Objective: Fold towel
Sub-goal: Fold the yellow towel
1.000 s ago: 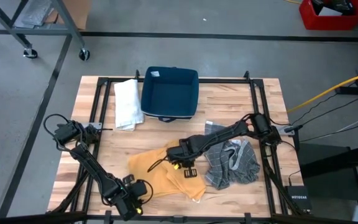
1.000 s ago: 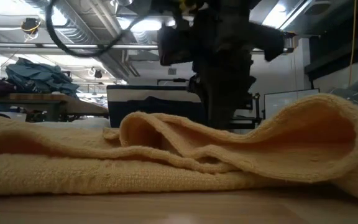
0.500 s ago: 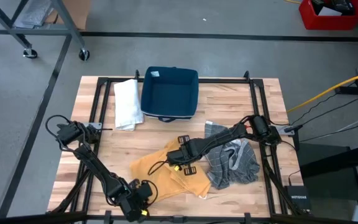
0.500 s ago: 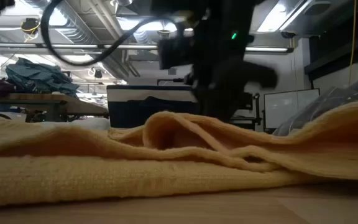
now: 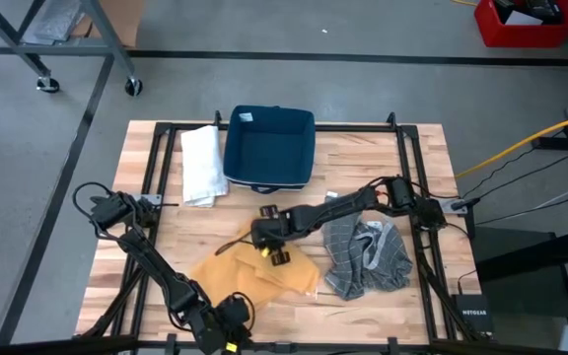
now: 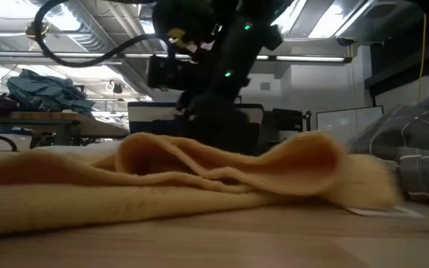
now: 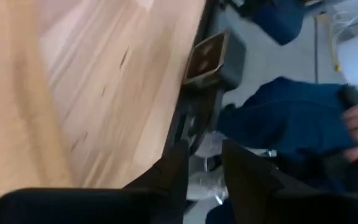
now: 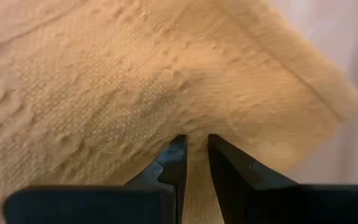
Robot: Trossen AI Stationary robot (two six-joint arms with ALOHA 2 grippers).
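A: The rumpled yellow terry towel (image 5: 254,276) lies bunched on the near middle of the pale wooden tabletop (image 5: 363,158), with a fold humped up in the low view.

B: And the right gripper (image 5: 267,240)?

A: It's at the towel's far edge, narrow fingers (image 8: 174,163) slightly apart over the yellow cloth.

B: The left gripper (image 5: 227,325)?

A: At the tabletop's near edge, just off the towel's corner. Its fingers stand slightly apart with nothing between them.

B: Around that?

A: A crumpled grey striped cloth (image 5: 368,256) lies just off the towel's right side. Farther back sit a navy blue fabric bin (image 5: 269,148) and, beside it, a folded white towel (image 5: 203,165).
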